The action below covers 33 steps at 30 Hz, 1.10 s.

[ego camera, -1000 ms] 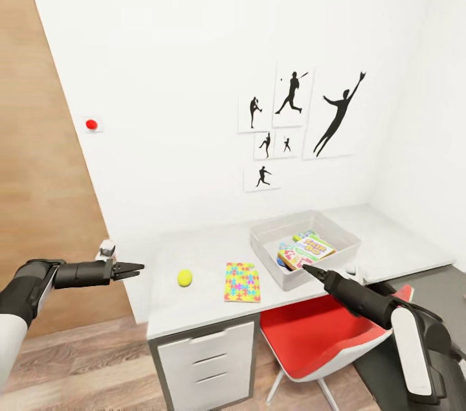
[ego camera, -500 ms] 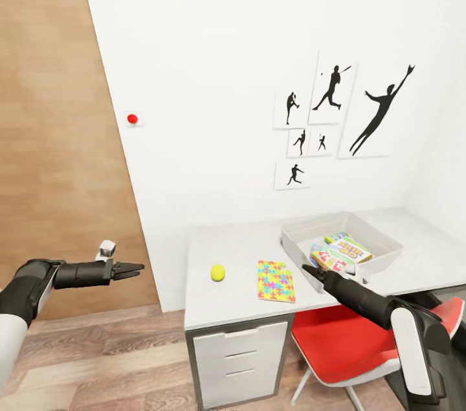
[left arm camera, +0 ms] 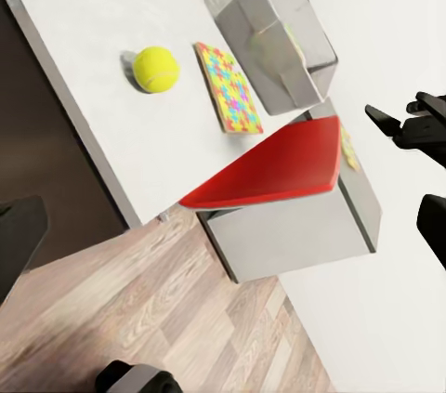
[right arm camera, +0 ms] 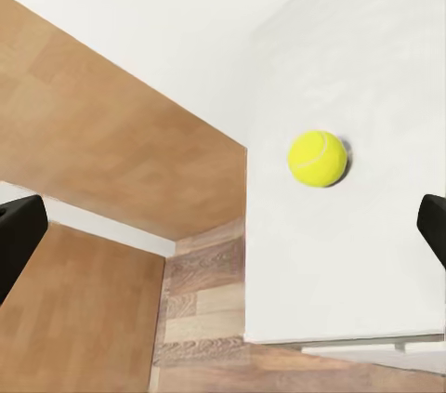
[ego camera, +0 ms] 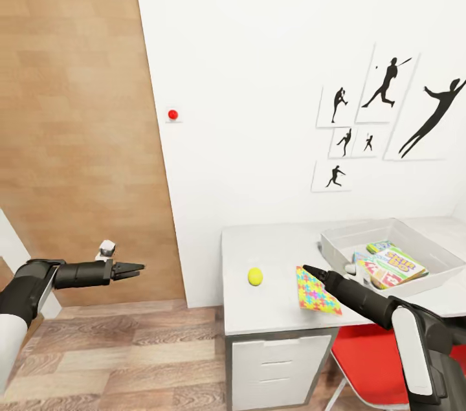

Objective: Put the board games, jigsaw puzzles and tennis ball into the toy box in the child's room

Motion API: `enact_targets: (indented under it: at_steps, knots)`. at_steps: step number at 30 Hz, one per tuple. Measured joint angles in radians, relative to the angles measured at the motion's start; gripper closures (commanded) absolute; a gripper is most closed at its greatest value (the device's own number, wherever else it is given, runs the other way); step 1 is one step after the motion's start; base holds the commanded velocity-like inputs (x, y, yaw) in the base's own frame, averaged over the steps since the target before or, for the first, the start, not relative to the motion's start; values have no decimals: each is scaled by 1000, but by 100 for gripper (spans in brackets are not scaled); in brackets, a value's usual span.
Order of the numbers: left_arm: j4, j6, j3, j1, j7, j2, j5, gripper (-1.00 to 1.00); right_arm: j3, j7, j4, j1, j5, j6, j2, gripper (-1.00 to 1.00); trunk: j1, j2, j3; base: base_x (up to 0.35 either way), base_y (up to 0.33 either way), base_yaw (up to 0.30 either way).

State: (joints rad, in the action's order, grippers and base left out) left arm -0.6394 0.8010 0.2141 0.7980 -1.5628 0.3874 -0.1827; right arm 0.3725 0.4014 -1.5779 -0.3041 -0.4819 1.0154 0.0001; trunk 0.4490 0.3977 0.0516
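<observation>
The tennis ball (ego camera: 255, 276) lies on the pale table (ego camera: 272, 249), with a multicoloured jigsaw puzzle (ego camera: 316, 291) flat beside it. Further along stands the light-grey toy box (ego camera: 346, 244) holding board games (ego camera: 395, 265), the SKIP-BO one on top. My right gripper (ego camera: 307, 268) hovers over the puzzle's far edge, between ball and box. The right wrist view looks at the ball (right arm camera: 318, 158) between wide-apart fingers (right arm camera: 19, 235). My left gripper (ego camera: 133, 267) hangs over the floor, well left of the table, with its fingers (left arm camera: 20, 235) spread and empty. The left wrist view catches ball (left arm camera: 155, 69), puzzle (left arm camera: 229, 88) and box (left arm camera: 279, 40).
White drawers (ego camera: 278, 366) sit under the table's left end, and a red chair (ego camera: 369, 359) is tucked in beside them. A wooden wall panel (ego camera: 77, 107) stands at the left. A red button (ego camera: 172, 114) and black sports pictures (ego camera: 388, 84) hang on the white wall.
The whole view has swung left, so the table and its things now sit further right in the picture. Both arms hold the same pose, and nothing on the table has moved.
</observation>
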Motion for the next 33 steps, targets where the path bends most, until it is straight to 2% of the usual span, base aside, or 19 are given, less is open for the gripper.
enact_targets:
  at_steps: [11, 24, 33]
  knots:
    - [0, -1, 0, 0, 0, 0, 0, -100, 0, 0, 2, 0, -1, 0, 1, -100, 0, 0, 15, 202, 167, 100]
    - [0, -2, 0, 0, 0, 0, 0, -100, 0, 0, 1, 1, 0, -1, 1, -100, 0, 0, 16, 18, 11, 2]
    - [0, -2, 0, 0, 0, 0, 0, -100, 1, 1, 2, 2, -2, -12, -2, -100, 0, 0, 20, 206, 162, 0]
